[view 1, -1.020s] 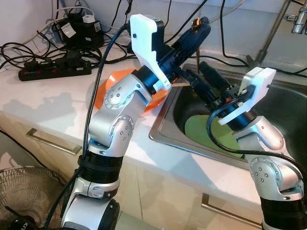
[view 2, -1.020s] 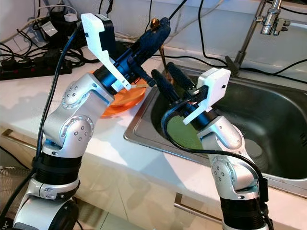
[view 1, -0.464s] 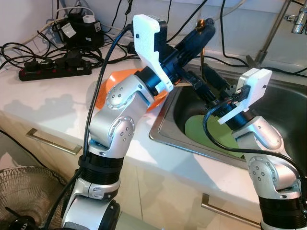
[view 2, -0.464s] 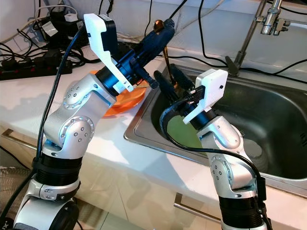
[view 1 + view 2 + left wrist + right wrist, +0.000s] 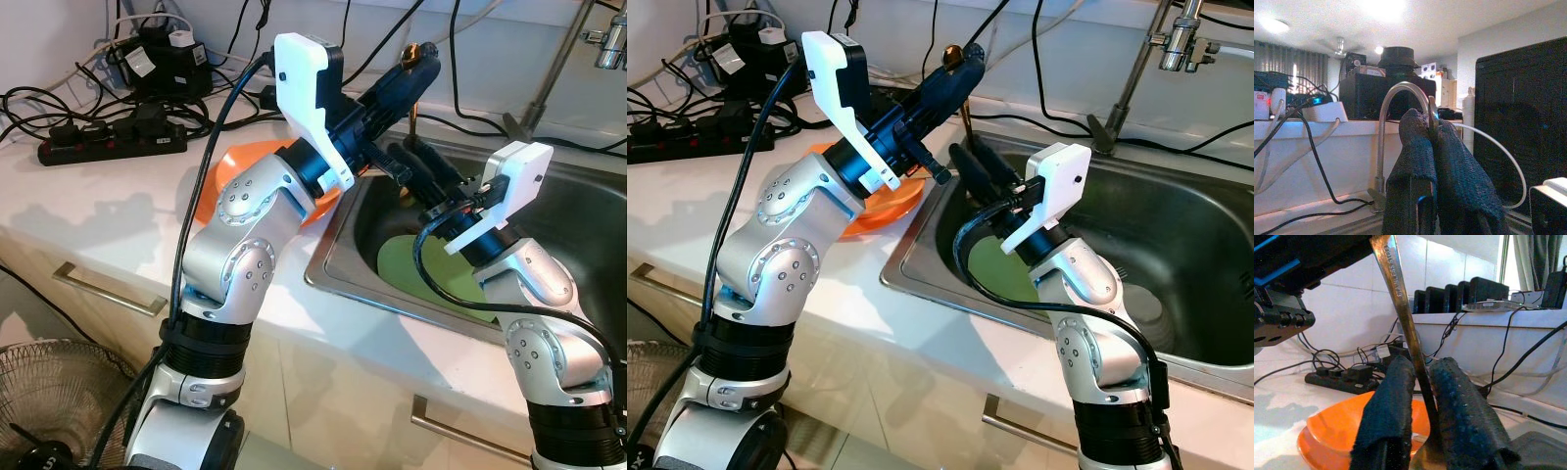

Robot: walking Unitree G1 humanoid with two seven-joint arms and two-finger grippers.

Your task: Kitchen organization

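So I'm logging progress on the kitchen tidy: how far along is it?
Done: an orange bowl sits on the counter. In hand: the left claw pinches a metal utensil that hangs between the right claw fingers over the sink. Left: the green plate lies in the sink.

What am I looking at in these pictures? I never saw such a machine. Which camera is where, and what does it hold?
It is a humanoid robot at a kitchen sink. Two pictures come from its head; two come from cameras on its wrists, looking along the black fingers. The left hand pinches the top of a metal utensil, probably a spoon. The right hand has the handle between its fingers. An orange bowl sits on the white counter, beside power strips. A green plate lies in the sink.
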